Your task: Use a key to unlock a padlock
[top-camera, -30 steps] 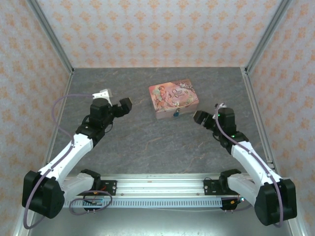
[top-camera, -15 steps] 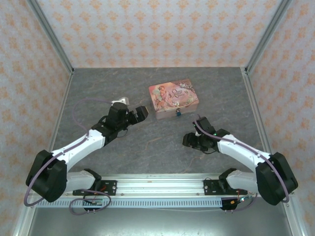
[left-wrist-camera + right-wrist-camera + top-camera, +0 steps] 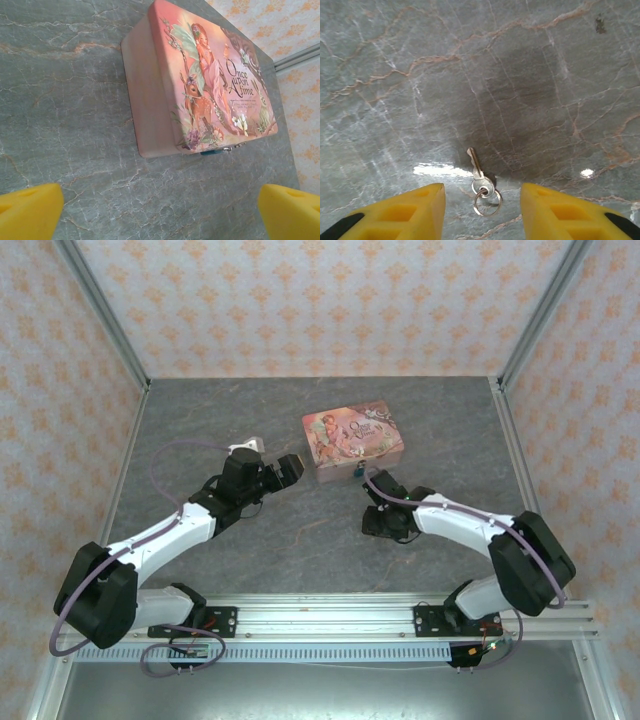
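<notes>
The tiny teal padlock hangs on the front clasp of the pink picture-printed tin; in the left wrist view the padlock peeks out under the tin's lid edge. A small silver key on a split ring lies flat on the grey stone table. My right gripper is open, pointing down, its yellow fingers on either side of the key without touching it. My left gripper is open with nothing in it, a little left of the tin. In the top view, right gripper, left gripper.
The grey marbled table is ringed by patterned walls and metal frame posts. The arms' mounting rail runs along the near edge. The tin stands near the table's middle, right of the left gripper and beyond the right one.
My right arm swung left and in from the right side, and now its gripper is over the key. My left gripper moved right toward the tin, then held nearly still.
</notes>
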Available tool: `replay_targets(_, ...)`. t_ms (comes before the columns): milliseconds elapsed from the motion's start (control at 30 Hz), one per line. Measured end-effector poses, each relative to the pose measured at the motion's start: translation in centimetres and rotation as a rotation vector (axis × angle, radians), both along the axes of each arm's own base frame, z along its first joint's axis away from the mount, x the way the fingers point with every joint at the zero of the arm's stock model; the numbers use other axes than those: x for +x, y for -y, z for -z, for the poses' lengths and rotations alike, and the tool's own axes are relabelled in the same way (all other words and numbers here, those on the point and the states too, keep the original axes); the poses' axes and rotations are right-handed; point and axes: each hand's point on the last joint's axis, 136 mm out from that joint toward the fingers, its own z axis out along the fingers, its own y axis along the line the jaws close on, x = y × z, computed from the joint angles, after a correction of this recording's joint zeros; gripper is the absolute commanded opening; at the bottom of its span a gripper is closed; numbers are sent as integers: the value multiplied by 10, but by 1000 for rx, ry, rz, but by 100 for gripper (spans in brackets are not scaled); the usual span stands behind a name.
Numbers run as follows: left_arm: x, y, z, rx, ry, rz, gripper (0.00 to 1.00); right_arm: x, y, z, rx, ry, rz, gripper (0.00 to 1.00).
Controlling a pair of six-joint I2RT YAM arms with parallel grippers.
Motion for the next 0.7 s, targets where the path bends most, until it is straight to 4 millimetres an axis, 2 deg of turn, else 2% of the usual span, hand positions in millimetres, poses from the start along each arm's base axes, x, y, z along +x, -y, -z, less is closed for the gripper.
replay_targets(267,1,-2,0,4,2,-11,100,-6,-3,15,-55,-50,-25,31)
replay_targets(533,0,-4,3,15,-7,-20,100,-6,2,16,-94,-63,-20,12)
replay_targets(700,0,-7,-1,20,2,-32,100,-1,-5,13,-72,-38,-29,5)
